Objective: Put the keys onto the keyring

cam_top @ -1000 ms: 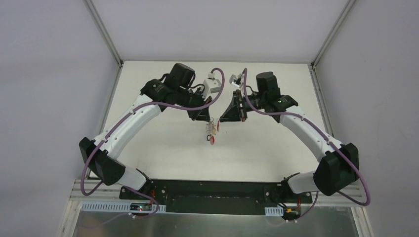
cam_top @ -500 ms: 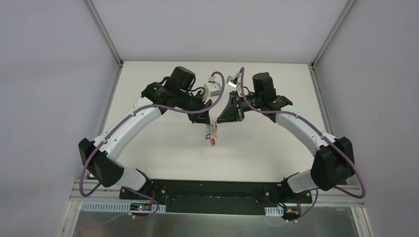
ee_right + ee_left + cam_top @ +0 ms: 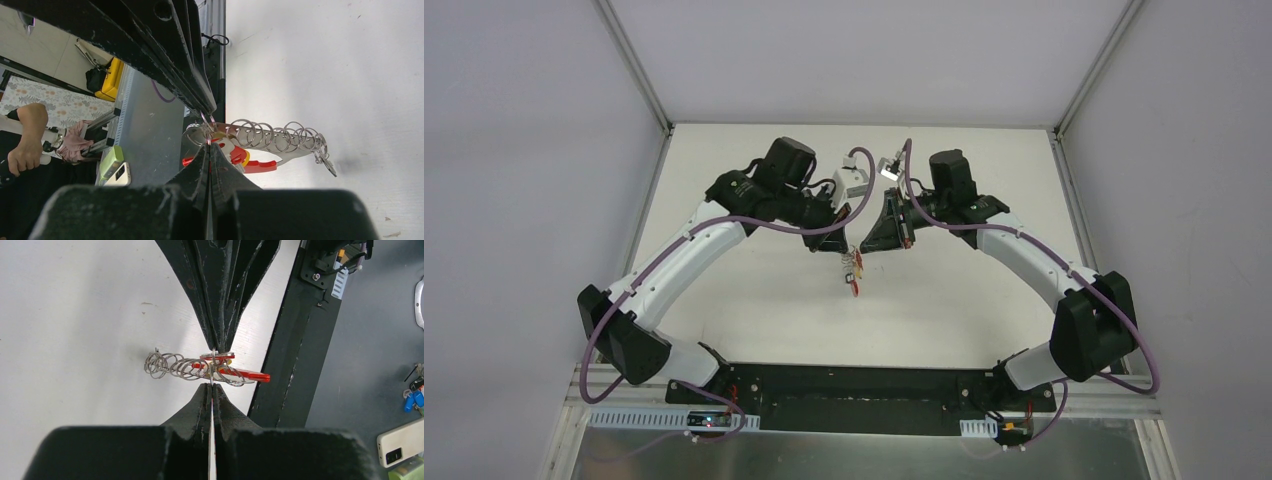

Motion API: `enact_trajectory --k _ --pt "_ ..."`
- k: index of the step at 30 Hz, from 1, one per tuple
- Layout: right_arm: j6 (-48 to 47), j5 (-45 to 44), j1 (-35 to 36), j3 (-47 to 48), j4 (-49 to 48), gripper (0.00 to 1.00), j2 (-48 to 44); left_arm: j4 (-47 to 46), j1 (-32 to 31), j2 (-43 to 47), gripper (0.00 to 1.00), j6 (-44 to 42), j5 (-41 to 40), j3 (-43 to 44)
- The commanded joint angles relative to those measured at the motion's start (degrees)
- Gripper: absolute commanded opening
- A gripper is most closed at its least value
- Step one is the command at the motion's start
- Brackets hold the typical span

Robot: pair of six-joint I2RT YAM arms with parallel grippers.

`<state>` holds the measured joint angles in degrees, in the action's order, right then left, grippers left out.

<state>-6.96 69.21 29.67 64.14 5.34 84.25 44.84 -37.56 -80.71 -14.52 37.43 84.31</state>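
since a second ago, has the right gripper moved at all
Yes, the right gripper has shifted slightly left, away from the table's right edge, shut on the keyring.

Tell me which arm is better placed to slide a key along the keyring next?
Right, probably: both tools are shut on the keyring from opposite sides, but the right tool pinches beside the coloured key heads; the left tool could steady it.

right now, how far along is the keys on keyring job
done: red-arc grey-wire keyring with its chain of small silver rings is up off the white table. in hand: left gripper and right gripper both shut on its thin wire, tip to tip. to do: threading keys; can't tell if any is on.
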Motion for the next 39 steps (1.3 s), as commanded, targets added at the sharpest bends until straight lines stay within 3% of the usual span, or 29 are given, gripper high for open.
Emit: enact_trajectory --k 1,39 --pt "-1.47 0.51 0.26 0.42 -1.38 0.00 -0.57 -2.16 -0.58 3.48 0.00 -0.57 0.88 -0.69" --pt "0.86 1.55 0.24 0.46 -3.32 0.00 -1.20 -2.67 -0.58 3.70 0.00 0.50 1.18 -0.37"
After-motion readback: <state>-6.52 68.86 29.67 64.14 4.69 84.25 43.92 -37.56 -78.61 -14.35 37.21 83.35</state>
